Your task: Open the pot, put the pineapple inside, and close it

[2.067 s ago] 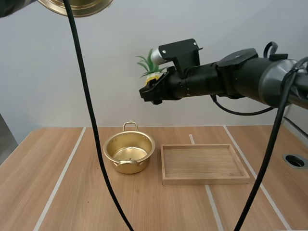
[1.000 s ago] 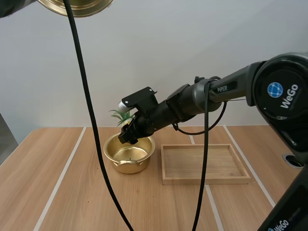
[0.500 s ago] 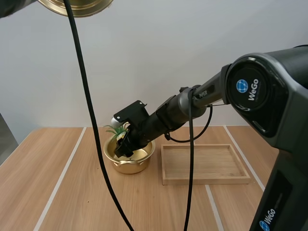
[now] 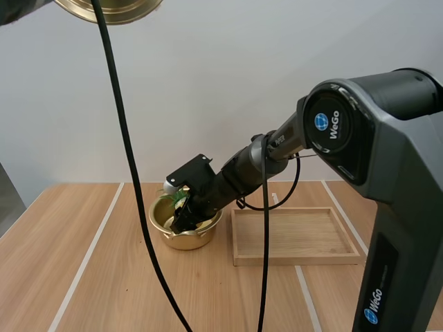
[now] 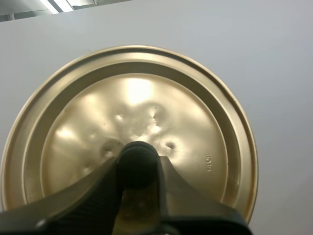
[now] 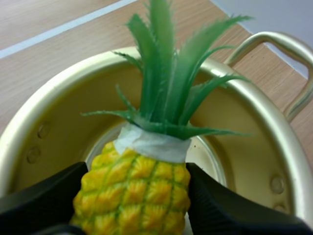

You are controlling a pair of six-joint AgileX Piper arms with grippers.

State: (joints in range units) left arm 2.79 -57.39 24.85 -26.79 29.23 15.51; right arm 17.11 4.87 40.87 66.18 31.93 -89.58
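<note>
Yellow pineapple (image 6: 134, 191) pinched in right claw (image 4: 181, 220), apparently down inside pot (image 6: 63, 127)

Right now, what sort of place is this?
Probably a robot test bench, not a kitchen: a wooden table, the right gripper holding a plastic-looking pineapple in a pot, the left gripper holding the lid, a wooden tray beside the pot.

Right arm (image 4: 243, 168) blk/grey, rounded joints, blue-white WeGo logos (image 4: 325, 122); jaws blk, ribbed.
</note>
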